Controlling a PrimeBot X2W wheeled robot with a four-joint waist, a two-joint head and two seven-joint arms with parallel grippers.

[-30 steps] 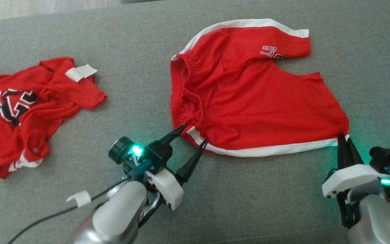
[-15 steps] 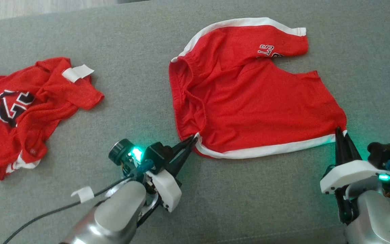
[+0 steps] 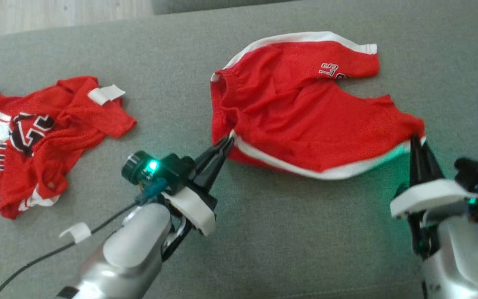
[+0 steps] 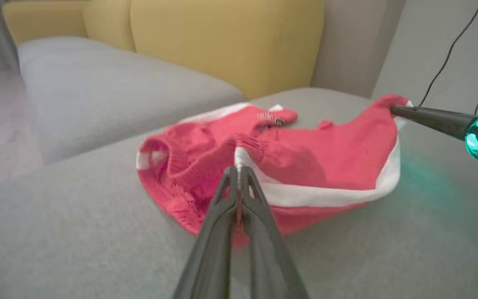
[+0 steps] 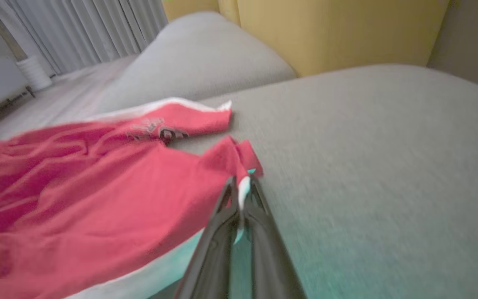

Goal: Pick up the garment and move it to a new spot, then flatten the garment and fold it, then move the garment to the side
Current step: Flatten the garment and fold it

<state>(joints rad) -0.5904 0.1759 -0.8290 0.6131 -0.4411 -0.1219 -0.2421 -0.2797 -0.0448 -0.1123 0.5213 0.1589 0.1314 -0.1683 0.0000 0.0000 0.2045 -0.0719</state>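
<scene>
Red shorts (image 3: 301,120) w/ white trim lie centre-right on the grey sofa seat (image 3: 264,241). Far leg and most of the waistband are flat on the fabric, near edge is raised off it btwn my two grips. My left gripper (image 3: 227,140) is clamped tight on the near waistband corner, right at the white side stripe. The right gripper (image 3: 415,139) is pinched together on the near hem corner. Both bites look shallow, just the trim edge as far as the wrist views show.

Risks as I see them:
- Mesh looks slick, so a quick lift could pull a corner out of either pinch.
- Can't tell if each grip has both layers or only the top one. If only one, the shorts will prob open up and hang twisted.
- Near edge sags in the middle, so arms too close = bunching at set-down.
- Far leg may drag on the seat and fold under.
- A 2nd red jersey (image 3: 52,133) lies well to the left, so carrying that way risks landing on it.
</scene>
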